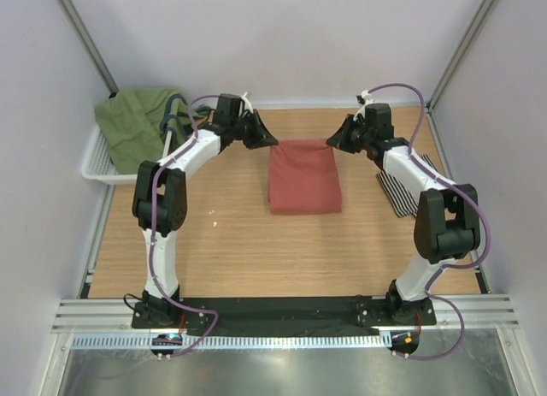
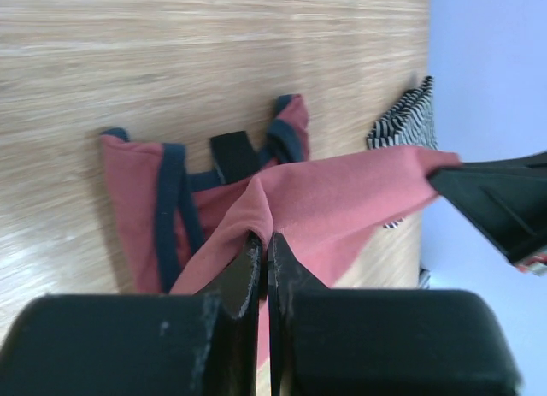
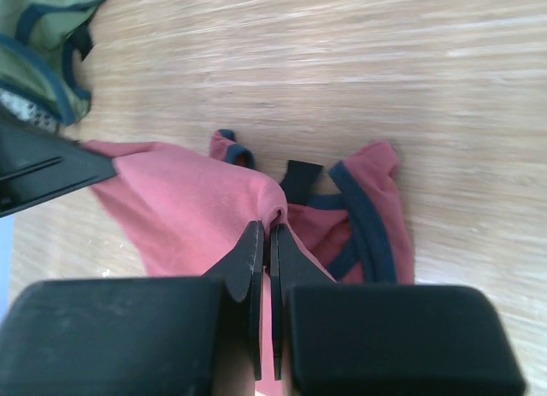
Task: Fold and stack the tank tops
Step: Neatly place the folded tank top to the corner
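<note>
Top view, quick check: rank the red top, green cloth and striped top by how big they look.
1. Red top and green cloth: they look about alike, so I won't rank one over the other.
2. Striped top: it looks smallest, though the right arm covers part of it.

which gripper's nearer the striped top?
Right: right gripper grips the red top at its far right corner, toward the striped top; left gripper grips the far left corner, farther off.

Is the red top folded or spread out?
Folded: the red top lies doubled into a compact rectangle; left hand and right hand pinch its upper layer.
</note>
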### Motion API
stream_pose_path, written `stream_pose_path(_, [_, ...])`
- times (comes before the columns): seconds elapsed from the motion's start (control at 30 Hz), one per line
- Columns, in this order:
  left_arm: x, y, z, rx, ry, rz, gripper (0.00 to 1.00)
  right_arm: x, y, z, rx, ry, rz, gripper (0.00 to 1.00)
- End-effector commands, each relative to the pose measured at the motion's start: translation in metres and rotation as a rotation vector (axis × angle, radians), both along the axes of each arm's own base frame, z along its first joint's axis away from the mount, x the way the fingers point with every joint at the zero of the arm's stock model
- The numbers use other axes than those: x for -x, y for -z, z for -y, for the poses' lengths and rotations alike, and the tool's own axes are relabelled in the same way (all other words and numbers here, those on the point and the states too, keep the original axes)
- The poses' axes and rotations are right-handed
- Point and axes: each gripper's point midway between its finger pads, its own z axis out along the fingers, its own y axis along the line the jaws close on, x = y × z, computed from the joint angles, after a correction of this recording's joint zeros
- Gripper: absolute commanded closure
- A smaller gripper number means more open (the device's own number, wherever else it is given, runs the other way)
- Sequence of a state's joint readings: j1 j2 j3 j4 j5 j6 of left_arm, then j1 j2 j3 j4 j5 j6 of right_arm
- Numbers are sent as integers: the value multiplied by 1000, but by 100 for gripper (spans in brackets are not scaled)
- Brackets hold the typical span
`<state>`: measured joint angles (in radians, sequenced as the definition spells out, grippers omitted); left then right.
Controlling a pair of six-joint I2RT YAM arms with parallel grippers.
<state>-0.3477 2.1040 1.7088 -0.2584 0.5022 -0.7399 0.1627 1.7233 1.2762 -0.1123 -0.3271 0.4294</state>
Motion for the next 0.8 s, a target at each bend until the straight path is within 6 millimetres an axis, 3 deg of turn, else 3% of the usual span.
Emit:
stream_pose_path(0.0, [-4,-39,12,80,33,77,100,-4,3,22,35,142,5,99])
stream_pose_path(0.03, [-5,-41,16,89,31,75,100,-5,12,25,44,155,-16,99])
stream_pose_path(0.07, [-9,-30,19,92,34,50,100,-6,18,27,48,173,-34,99])
stream_pose_path(0.1, [-14,-35,23,107,40,58,100,-7,26,28,51,179,-55,99])
stream_pose_path(0.17, [-20,-12,30,115,49,3,100,-14,44,31,51,193,-94,99])
stream_pose_path(0.27, [-33,1,35,118,46,-16,100,-27,64,36,59,213,-128,99])
stream_pose_path(0.4, [-50,45,36,88,22,-76,100,-43,79,44,58,262,-150,99])
stream_pose_path(0.43, [-55,45,36,86,18,-75,100,-50,76,45,54,270,-141,99])
stream_pose_path(0.5, [-62,58,30,63,-4,-91,100,-56,89,48,64,280,-170,97])
stream_pose_path(0.53, [-65,60,27,60,-13,-91,100,-66,81,46,62,280,-150,95])
stream_pose_path(0.6, [-71,64,21,53,-36,-90,98,-69,96,48,84,281,-192,91])
stream_pose_path(0.63, [-73,64,19,52,-40,-90,96,-77,90,50,84,288,-180,88])
stream_pose_path(0.73, [-77,61,13,55,-42,-86,71,-78,90,53,99,298,-193,50])
stream_pose_path(0.77, [-77,55,12,60,-37,-80,63,-77,87,55,97,295,-190,47])
